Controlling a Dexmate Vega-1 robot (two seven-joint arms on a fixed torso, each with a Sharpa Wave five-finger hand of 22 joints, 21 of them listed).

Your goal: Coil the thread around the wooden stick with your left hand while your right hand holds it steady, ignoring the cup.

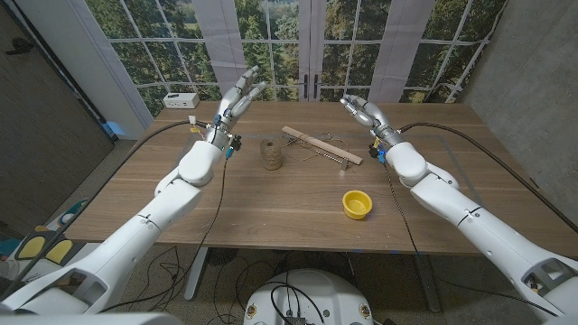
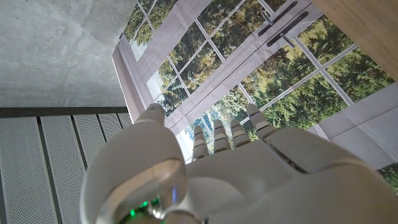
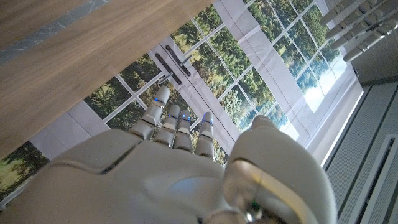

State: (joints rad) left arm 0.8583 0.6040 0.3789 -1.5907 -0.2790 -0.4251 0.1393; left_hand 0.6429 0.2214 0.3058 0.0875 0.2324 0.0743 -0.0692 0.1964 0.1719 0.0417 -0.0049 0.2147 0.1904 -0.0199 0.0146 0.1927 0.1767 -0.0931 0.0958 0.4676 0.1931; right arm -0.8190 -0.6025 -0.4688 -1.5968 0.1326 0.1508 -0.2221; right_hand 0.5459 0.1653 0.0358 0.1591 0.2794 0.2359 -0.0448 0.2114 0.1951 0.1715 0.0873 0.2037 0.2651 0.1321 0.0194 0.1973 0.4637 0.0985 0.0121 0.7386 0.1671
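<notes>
A wooden stick (image 1: pixel 321 145) lies slanted on the table's far middle, with loose thread (image 1: pixel 327 153) trailing around it. Just left of it stands a spool of brown thread (image 1: pixel 271 154). My left hand (image 1: pixel 237 99) is raised above the table, left of the spool, its fingers straight and apart, holding nothing. My right hand (image 1: pixel 363 112) hovers to the right of the stick, fingers also extended and empty. The left wrist view shows my left hand (image 2: pixel 249 168) from behind with fingers stretched toward the windows; the right wrist view shows my right hand (image 3: pixel 180 162) likewise.
A yellow cup (image 1: pixel 358 203) sits on the table's near right part. A white box (image 1: pixel 181 99) stands at the far left corner. Black cables (image 1: pixel 452 134) run over the table beside both arms. Windows and a glass door stand behind the table (image 1: pixel 271 212).
</notes>
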